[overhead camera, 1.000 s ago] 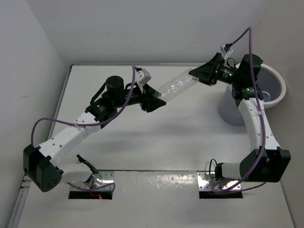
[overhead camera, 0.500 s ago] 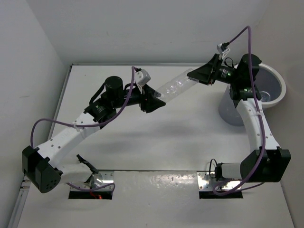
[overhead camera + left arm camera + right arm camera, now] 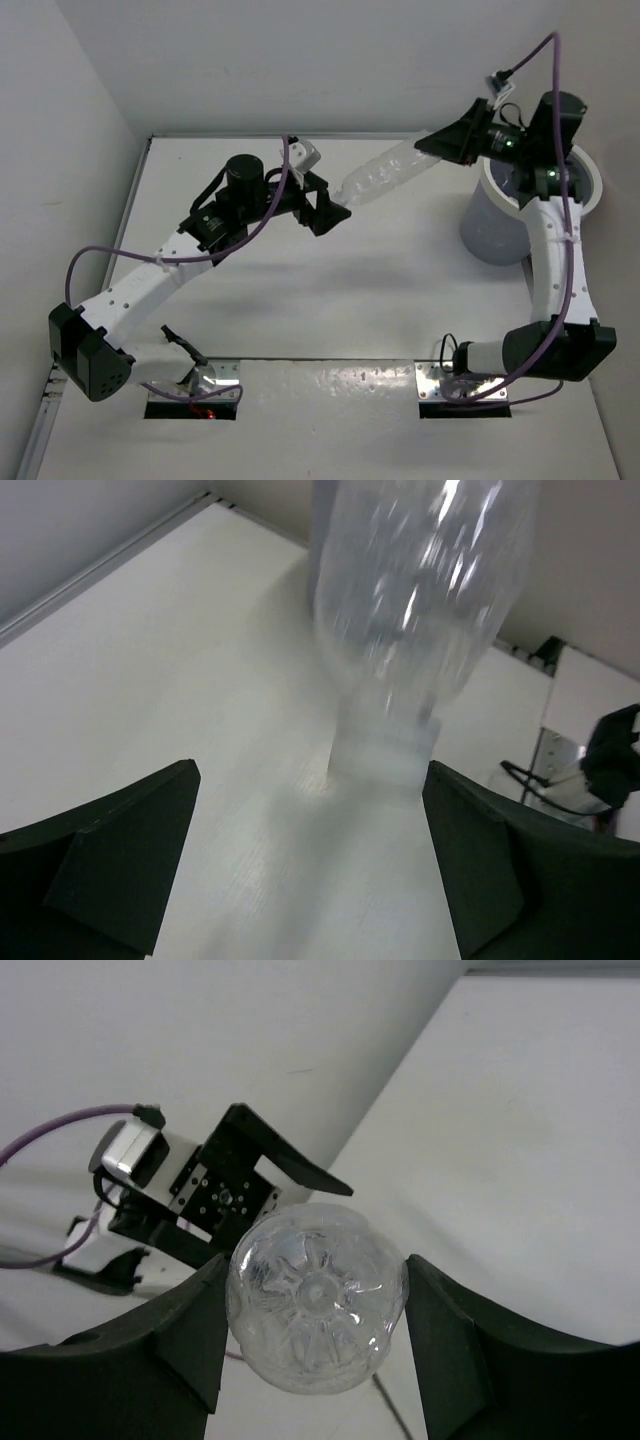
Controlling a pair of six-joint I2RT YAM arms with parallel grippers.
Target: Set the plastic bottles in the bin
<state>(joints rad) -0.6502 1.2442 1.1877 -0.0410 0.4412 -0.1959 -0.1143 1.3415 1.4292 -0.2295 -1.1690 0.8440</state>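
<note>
A clear plastic bottle (image 3: 385, 175) hangs slanted in the air between my two arms, with no label that I can see. My right gripper (image 3: 443, 146) is shut on its ribbed base (image 3: 315, 1310), and both fingers press its sides. My left gripper (image 3: 333, 208) stands open just off the pale cap (image 3: 385, 755). The cap lies between the spread fingers (image 3: 110, 850) without touching them. The bin (image 3: 592, 198), with a thick white rim and grey walls, stands at the far right under my right forearm. What lies inside it is hidden.
White walls close the table at the back and on the left (image 3: 90, 130). My right arm (image 3: 550, 260) rises beside the bin. A purple cable (image 3: 110, 255) trails along my left arm. Metal base plates (image 3: 215, 380) sit at the near edge.
My left gripper has opened and let go of the bottle's cap end. My right gripper has shut on the base and has swung up and to the right with the bottle, toward the bin.
</note>
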